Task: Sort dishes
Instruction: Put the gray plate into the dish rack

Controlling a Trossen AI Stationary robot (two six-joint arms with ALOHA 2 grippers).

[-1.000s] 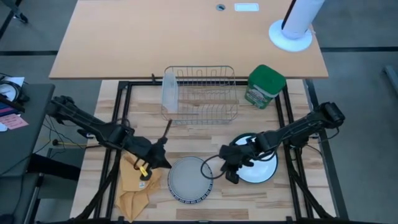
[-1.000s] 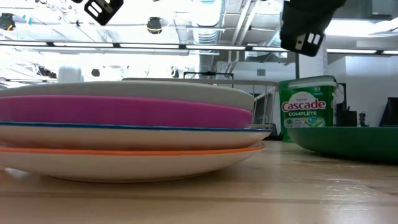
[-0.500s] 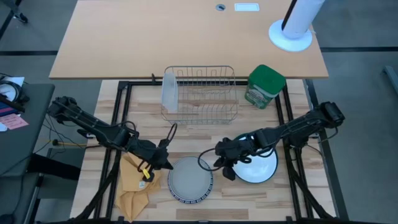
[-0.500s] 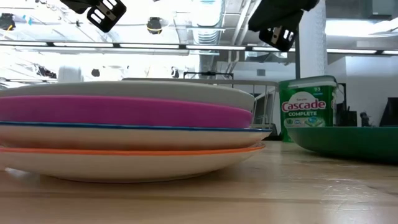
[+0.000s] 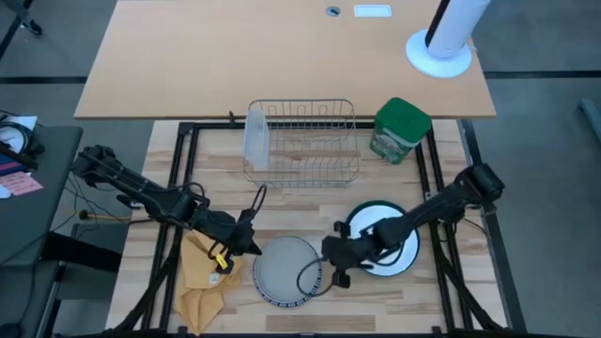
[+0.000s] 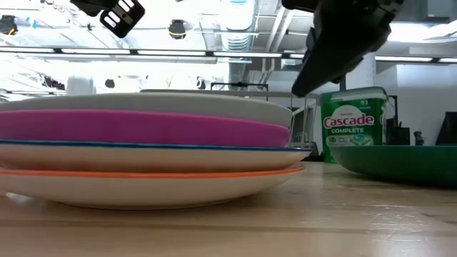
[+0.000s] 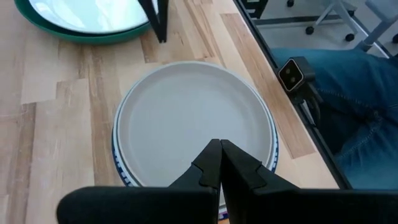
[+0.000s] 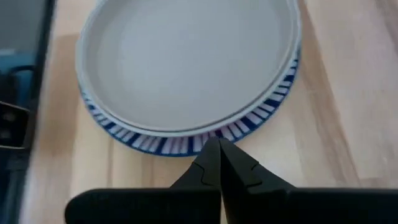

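Observation:
A stack of small dishes (image 5: 286, 270) stands near the table's front edge: a grey plate (image 7: 193, 121) on top, then a magenta one (image 6: 143, 127), a blue-striped one (image 8: 186, 144) and an orange-rimmed one (image 6: 150, 175). To its right lies the larger white plate with a dark green rim (image 5: 387, 246). My left gripper (image 5: 254, 245) hovers shut above the stack's left edge. My right gripper (image 5: 331, 270) is shut, slanting down just off the stack's right edge, between the stack and the green-rimmed plate. In the low view its tip (image 6: 300, 89) is still above the top plate's rim.
A wire dish rack (image 5: 302, 141) with a frosted container (image 5: 255, 139) at its left end stands at the back, with a green canister (image 5: 401, 130) to its right. A yellow cloth (image 5: 205, 280) lies left of the stack. A person's leg in jeans (image 7: 348, 118) is beyond the table's edge.
My right gripper has moved from above the green-rimmed plate toward the table's left and down, to the right edge of the stack, rolling as it went. It has stayed shut. The plates have not moved.

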